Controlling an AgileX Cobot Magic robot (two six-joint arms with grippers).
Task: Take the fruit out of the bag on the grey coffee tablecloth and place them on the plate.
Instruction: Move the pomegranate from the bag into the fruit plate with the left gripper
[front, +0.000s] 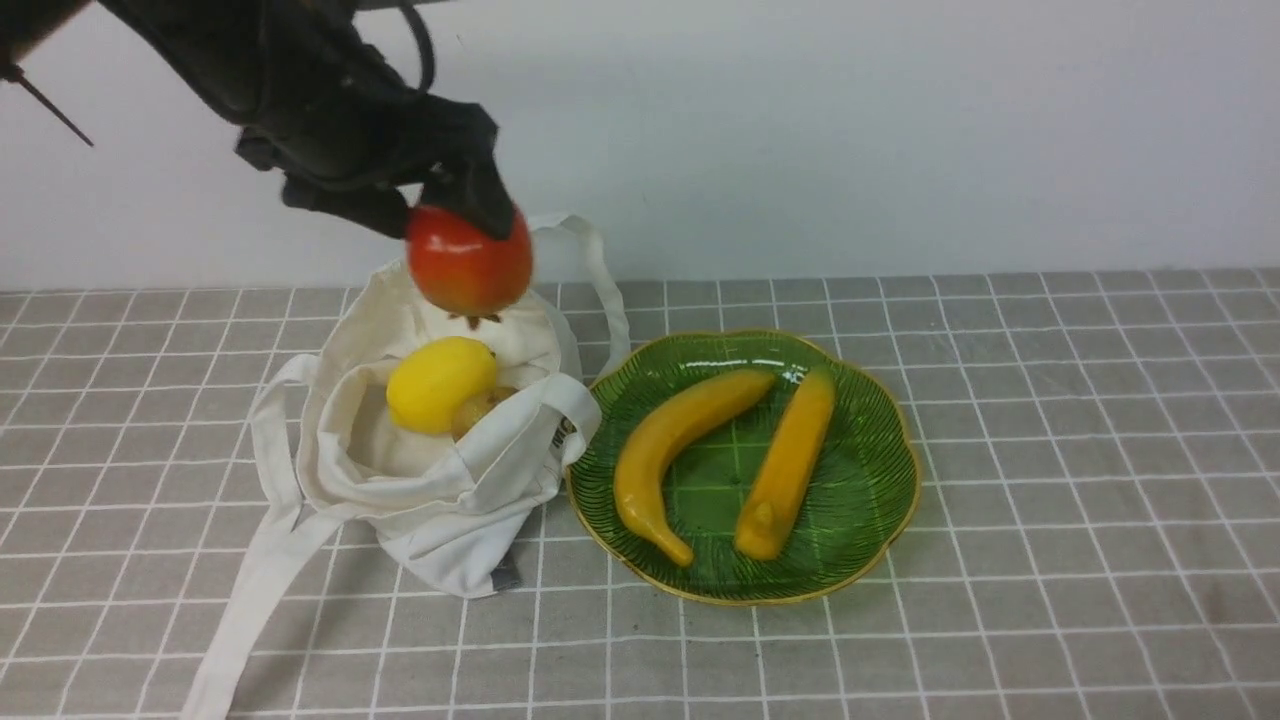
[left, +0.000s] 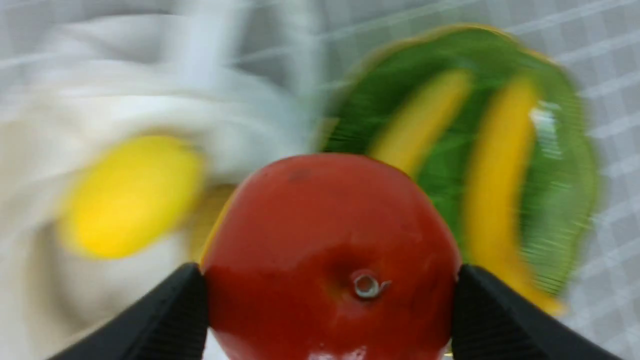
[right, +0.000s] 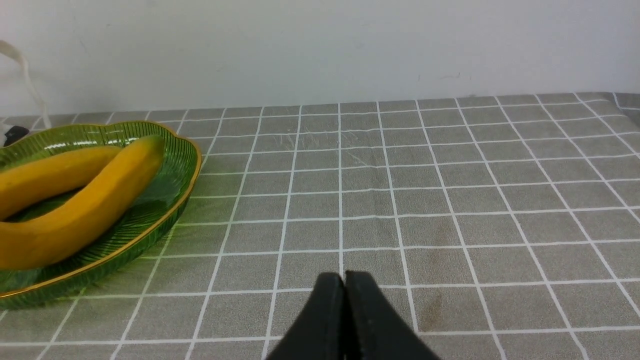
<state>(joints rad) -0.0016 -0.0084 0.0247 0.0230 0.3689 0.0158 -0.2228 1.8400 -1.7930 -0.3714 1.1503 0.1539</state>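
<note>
grey coffee tablecloth (front: 1050, 400) | left end effector (front: 450, 218) grips red-orange fruit (front: 468, 262) (above bag (front: 440, 500)) | right end effector (right: 344, 285) clenched

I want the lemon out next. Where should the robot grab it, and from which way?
Probably across the lemon's fat middle, coming down from above through the bag's open mouth. It lies on its side with its top bare, cloth walls rise around it, and a smaller fruit sits by its right end.
</note>
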